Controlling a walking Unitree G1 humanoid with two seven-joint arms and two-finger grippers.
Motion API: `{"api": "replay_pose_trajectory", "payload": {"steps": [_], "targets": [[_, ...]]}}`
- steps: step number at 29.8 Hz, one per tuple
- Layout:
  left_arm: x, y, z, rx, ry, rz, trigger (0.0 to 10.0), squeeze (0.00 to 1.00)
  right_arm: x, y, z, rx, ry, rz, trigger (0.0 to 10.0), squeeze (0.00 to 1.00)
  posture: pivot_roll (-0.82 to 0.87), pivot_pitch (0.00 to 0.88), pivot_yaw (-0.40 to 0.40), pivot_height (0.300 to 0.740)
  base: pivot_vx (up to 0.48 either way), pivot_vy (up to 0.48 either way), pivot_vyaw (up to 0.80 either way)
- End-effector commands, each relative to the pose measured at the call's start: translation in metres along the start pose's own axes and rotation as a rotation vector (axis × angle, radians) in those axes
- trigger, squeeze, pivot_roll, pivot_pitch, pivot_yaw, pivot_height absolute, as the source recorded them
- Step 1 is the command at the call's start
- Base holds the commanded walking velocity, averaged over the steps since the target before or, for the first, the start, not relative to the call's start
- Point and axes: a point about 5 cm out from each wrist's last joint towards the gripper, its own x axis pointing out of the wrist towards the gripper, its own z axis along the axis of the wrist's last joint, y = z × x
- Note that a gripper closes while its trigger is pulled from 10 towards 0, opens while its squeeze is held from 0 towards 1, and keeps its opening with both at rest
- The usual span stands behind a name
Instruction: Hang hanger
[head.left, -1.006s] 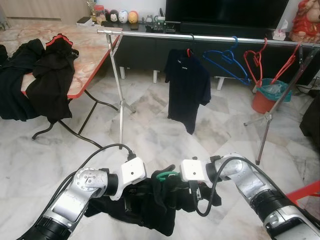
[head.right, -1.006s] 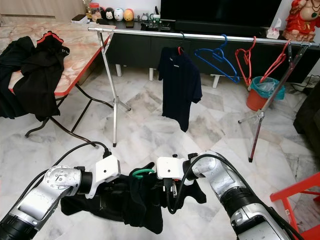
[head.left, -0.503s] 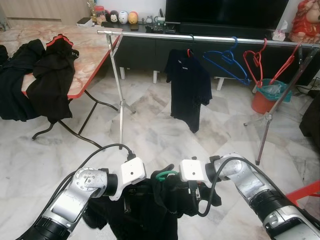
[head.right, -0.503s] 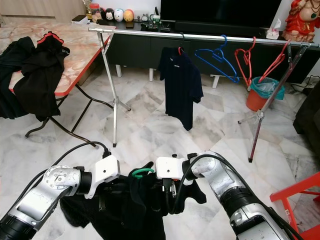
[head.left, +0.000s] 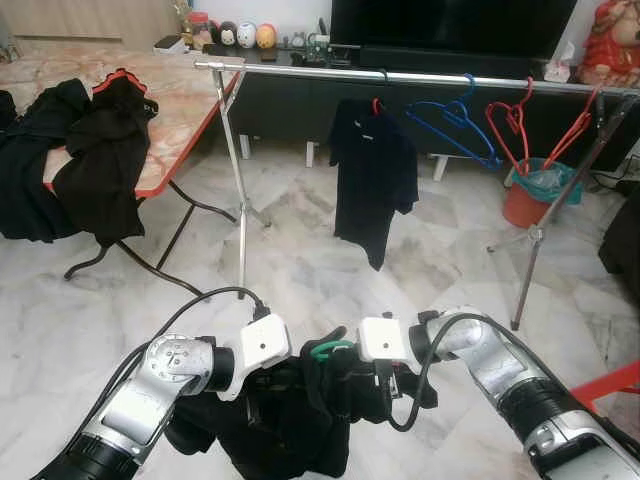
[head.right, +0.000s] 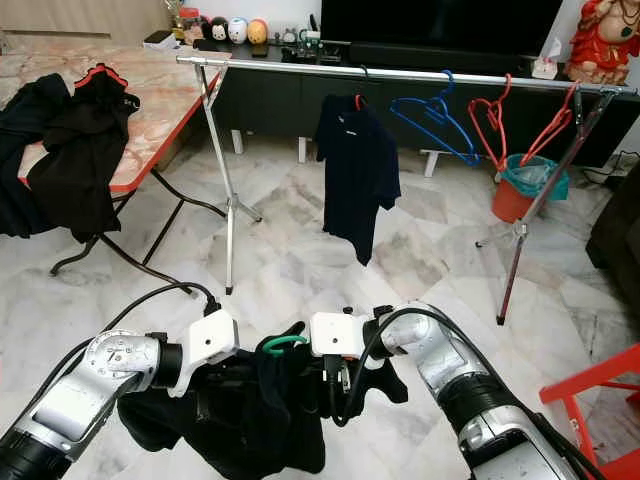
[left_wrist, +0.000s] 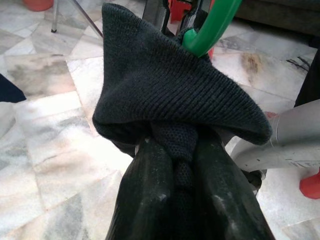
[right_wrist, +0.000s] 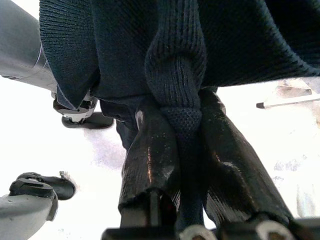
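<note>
A table (head.left: 170, 110) at the far left carries a heap of black clothes (head.left: 95, 150). Ahead, a silver rail (head.left: 400, 76) holds a dark shirt (head.left: 374, 175), a blue hanger (head.left: 447, 122) and red hangers (head.left: 510, 125), with an orange bin (head.left: 530, 190) behind. Low in front, over marble floor, the left tool (left_wrist: 182, 172) is clenched on a dark knitted garment (head.left: 285, 420) whose green hanger (head.left: 328, 349) hook pokes out on top; the right tool (right_wrist: 186, 145) pinches a fold of the same knit

left gripper (left_wrist: 175, 165), right gripper (right_wrist: 182, 150), jaws clamped (on knit)
</note>
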Motion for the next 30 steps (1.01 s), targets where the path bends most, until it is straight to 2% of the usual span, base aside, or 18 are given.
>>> {"api": "replay_pose_trajectory", "payload": {"steps": [1, 3, 4, 6, 7, 8, 9, 10, 13, 14, 15, 24, 30], "targets": [[0.0045, -0.0108, -0.0037, -0.028, 0.003, -0.075, 0.0, 0.0, -0.0103, -0.0181, 0.0116, -0.023, -0.039, -0.115, 1.0, 1.0, 0.06, 0.0, -0.035, 0.74, 0.0, 0.0, 0.0], [0.0046, -0.0107, -0.0039, -0.027, 0.005, -0.077, 0.0, 0.0, -0.01, -0.018, 0.0114, -0.023, -0.039, -0.116, 0.8, 1.0, 0.06, 0.0, -0.035, 0.74, 0.0, 0.0, 0.0], [0.0046, -0.0107, -0.0039, -0.027, 0.005, -0.077, 0.0, 0.0, -0.01, -0.0182, 0.0115, -0.025, -0.039, -0.118, 1.2, 1.0, 0.06, 0.0, -0.035, 0.74, 0.0, 0.0, 0.0], [0.0044, -0.0107, -0.0037, -0.027, 0.005, -0.077, 0.0, 0.0, -0.0101, -0.02, 0.0112, -0.036, -0.026, -0.14, 5.7, 1.0, 0.06, 0.0, -0.034, 0.74, 0.0, 0.0, 0.0], [0.0045, -0.0106, -0.0036, -0.027, 0.004, -0.076, 0.0, 0.0, -0.0099, -0.0204, 0.0105, -0.036, -0.02, -0.143, 10.0, 0.99, 0.06, 0.0, -0.034, 0.74, 0.0, 0.0, 0.0], [0.0047, -0.0105, -0.0035, -0.027, 0.004, -0.076, 0.0, 0.0, -0.0098, -0.0205, 0.0101, -0.036, -0.016, -0.144, 10.0, 0.99, 0.06, 0.0, -0.034, 0.74, 0.0, 0.0, 0.0], [0.0048, -0.0107, -0.0035, -0.027, 0.004, -0.077, 0.0, 0.0, -0.0096, -0.0203, 0.0098, -0.035, -0.014, -0.14, 10.0, 0.17, 0.06, 0.0, -0.034, 0.74, 0.0, 0.0, 0.0], [0.0052, -0.0108, -0.003, -0.027, 0.002, -0.078, 0.0, 0.0, -0.0093, -0.0202, 0.01, -0.035, -0.016, -0.137, 10.0, 0.0, 0.06, 0.0, -0.034, 0.74, 0.0, 0.0, 0.0], [0.0055, -0.0108, -0.0024, -0.026, 0.001, -0.08, 0.0, 0.0, -0.0089, -0.02, 0.0106, -0.035, -0.02, -0.133, 10.0, 0.0, 0.06, 0.0, -0.034, 0.74, 0.0, 0.0, 0.0], [0.0054, -0.0107, -0.0025, -0.027, 0.001, -0.079, 0.0, 0.0, -0.0089, -0.0202, 0.0108, -0.032, -0.023, -0.135, 10.0, 0.14, 0.06, 0.0, -0.034, 0.74, 0.0, 0.0, 0.0], [0.0055, -0.0107, -0.0025, -0.026, 0.002, -0.079, 0.0, 0.0, -0.009, -0.0205, 0.0109, -0.029, -0.025, -0.139, 10.0, 1.0, 0.06, 0.0, -0.034, 0.74, 0.0, 0.0, 0.0], [0.0058, -0.0105, -0.0023, -0.025, 0.001, -0.076, 0.0, 0.0, -0.0108, -0.022, 0.0105, -0.029, -0.022, -0.153, 10.0, 1.0, 0.05, 0.0, -0.033, 0.74, 0.0, 0.0, 0.0], [0.006, -0.0042, -0.0032, -0.023, -0.001, -0.013, 0.0, 0.0, -0.0141, -0.0181, 0.0096, -0.03, -0.024, -0.109, 10.0, 1.0, 0.05, 0.0, -0.033, 0.74, 0.0, 0.0, 0.0]]}}
